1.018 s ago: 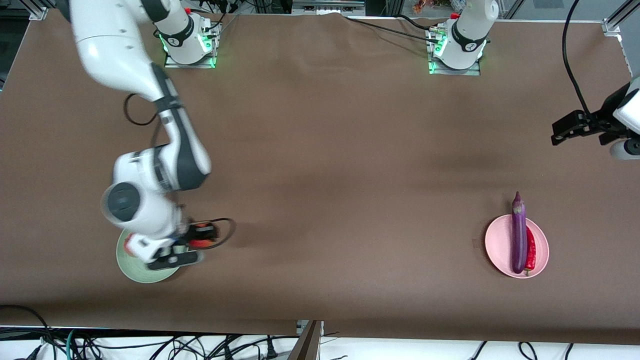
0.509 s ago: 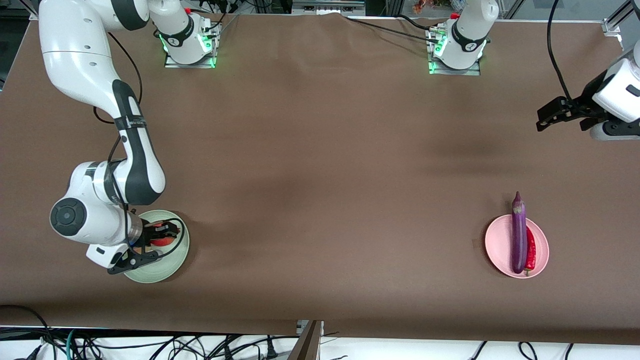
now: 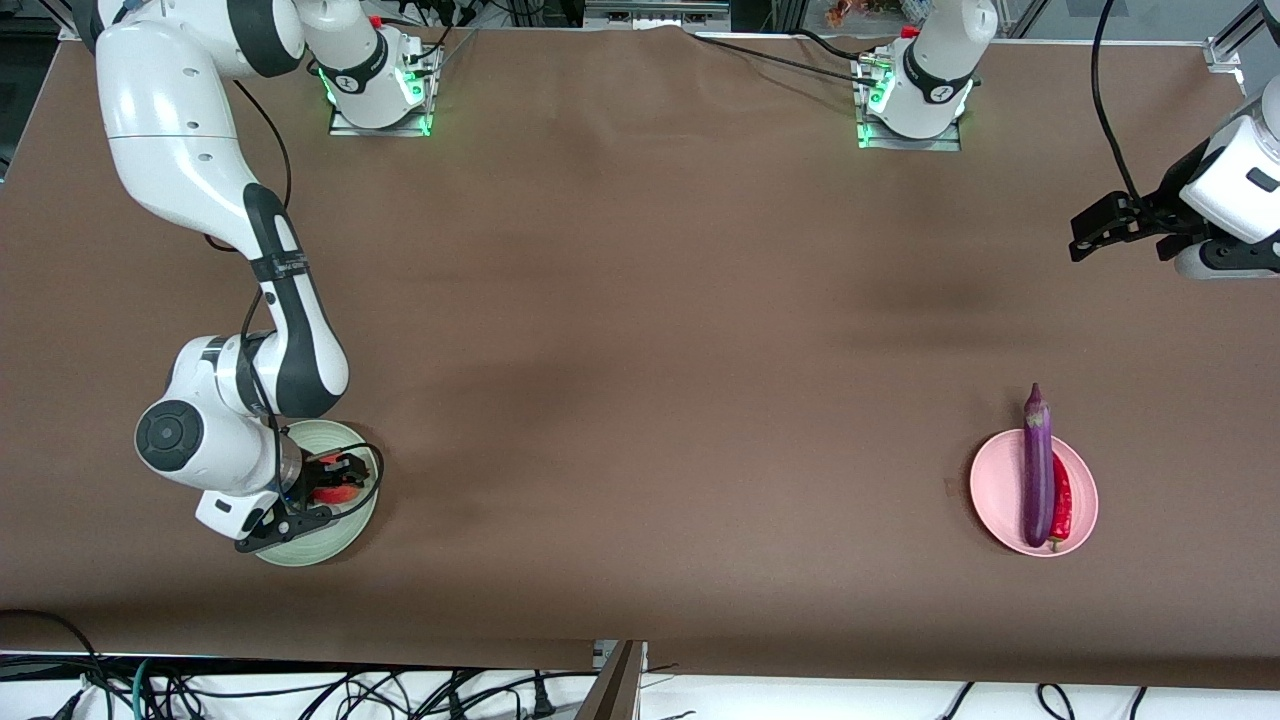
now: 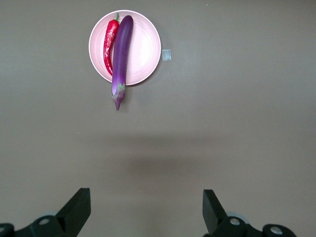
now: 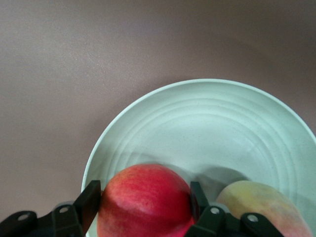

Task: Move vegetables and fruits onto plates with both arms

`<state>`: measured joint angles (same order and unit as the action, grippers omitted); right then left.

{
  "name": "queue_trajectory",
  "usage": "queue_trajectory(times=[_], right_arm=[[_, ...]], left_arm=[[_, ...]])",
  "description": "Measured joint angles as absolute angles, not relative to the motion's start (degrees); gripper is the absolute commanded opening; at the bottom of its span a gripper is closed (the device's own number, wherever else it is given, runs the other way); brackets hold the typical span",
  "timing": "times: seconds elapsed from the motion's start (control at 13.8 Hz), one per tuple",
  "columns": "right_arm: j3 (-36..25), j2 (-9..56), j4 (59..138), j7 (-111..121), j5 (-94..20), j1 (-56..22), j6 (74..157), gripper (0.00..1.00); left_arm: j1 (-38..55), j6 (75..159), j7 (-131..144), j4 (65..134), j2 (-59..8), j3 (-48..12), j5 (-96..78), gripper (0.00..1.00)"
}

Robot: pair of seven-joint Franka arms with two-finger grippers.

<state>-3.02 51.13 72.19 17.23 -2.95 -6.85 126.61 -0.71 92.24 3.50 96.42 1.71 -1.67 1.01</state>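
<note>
My right gripper (image 3: 335,482) is shut on the red apple-like fruit (image 5: 145,200), its jaws (image 5: 144,192) pressed against both sides of it, low over the pale green plate (image 5: 207,128) at the right arm's end of the table. The peach (image 5: 259,207) lies on that plate beside the red fruit. On the pale pink plate (image 3: 1085,490) at the left arm's end lie the purple eggplant (image 3: 1038,470) and the red chili (image 3: 1061,505) side by side. My left gripper (image 3: 1095,225) hangs open and empty high over bare table, with its jaws (image 4: 145,197) wide apart.
The eggplant's stem end (image 4: 118,98) sticks out past the pink plate's rim (image 4: 145,49). A small pale square (image 4: 166,55) lies on the brown cloth beside that plate. Cables hang along the table's edge nearest the front camera.
My right arm has swung the red fruit from the green plate's edge to over the plate and settled there. My left gripper has moved a little out toward the middle of the table.
</note>
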Motion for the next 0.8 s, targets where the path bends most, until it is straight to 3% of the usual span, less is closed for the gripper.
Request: queue_trajectory(times=[0.29, 0.8], right_arm=[[-3.0, 49.6, 71.3, 17.2, -3.1, -6.0, 124.2, 1.0], [-2.9, 39.6, 60.2, 17.2, -3.1, -6.0, 94.9, 1.0]], left_arm=[[-0.7, 92.2, 3.5, 96.4, 1.7, -1.5, 1.0, 1.0], [-0.8, 92.2, 3.5, 96.5, 1.7, -1.4, 1.0, 1.0]])
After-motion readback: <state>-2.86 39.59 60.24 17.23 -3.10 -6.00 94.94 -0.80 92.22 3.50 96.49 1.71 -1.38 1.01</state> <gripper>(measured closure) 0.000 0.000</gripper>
